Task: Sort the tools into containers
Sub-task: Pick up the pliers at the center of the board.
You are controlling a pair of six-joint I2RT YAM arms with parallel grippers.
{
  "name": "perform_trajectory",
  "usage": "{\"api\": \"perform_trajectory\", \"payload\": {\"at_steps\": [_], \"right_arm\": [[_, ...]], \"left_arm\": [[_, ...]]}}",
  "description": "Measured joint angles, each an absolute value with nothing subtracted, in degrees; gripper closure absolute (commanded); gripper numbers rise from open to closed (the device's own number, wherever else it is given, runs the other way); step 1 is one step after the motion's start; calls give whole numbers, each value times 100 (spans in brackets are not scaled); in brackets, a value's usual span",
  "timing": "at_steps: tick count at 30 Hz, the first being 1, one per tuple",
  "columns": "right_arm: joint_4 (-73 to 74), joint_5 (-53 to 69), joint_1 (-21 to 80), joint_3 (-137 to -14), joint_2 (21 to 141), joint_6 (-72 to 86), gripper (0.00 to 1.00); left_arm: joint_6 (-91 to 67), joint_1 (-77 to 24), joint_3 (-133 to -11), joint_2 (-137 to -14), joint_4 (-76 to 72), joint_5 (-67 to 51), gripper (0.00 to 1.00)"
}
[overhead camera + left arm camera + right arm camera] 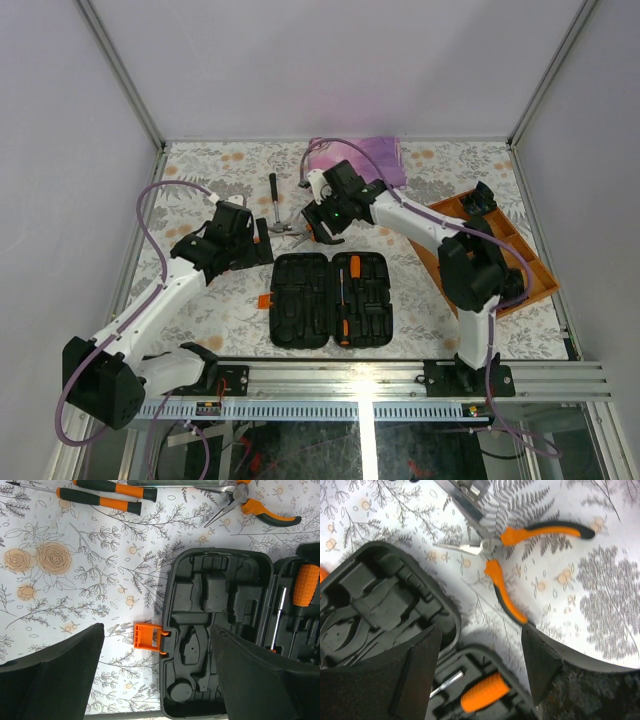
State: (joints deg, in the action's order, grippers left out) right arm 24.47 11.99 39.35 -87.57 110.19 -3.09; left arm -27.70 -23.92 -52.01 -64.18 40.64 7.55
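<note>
Right claw (481, 635) open, empty, over far rim of tool case (300, 300); needle-nose pliers (492, 570) on surface (600, 570) just beyond case. Lower onto pivot, grip crosswise. Left claw (157, 629) open, empty, at case's left edge.

Purple cloth (375, 155), orange tray (530, 262)

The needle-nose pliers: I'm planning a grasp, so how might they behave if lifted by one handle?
The needle-nose pliers lie with handles spread, so the pivot is probably loose: lifted by one handle, the other would likely swing. The long metal nose may make them tip forward. Lying flat on the floral table, they should slide, not roll.
</note>
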Motion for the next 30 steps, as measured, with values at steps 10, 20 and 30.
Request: {"api": "perform_trajectory", "payload": {"at_steps": [10,20,30], "right_arm": [[3197,1332,3935,-10490,12689,-1151,41],[3625,1426,3935,-10973,13388,-1468,46],[3745,1330,3935,-11255,13587,-1555,67]], "left_arm": [[-2738,-2388,-5183,-6469,4047,840,16],[-2738,-2327,-5183,-6464,4040,888,16],[-2735,-2305,-5181,-6464,4038,906,16]]}}
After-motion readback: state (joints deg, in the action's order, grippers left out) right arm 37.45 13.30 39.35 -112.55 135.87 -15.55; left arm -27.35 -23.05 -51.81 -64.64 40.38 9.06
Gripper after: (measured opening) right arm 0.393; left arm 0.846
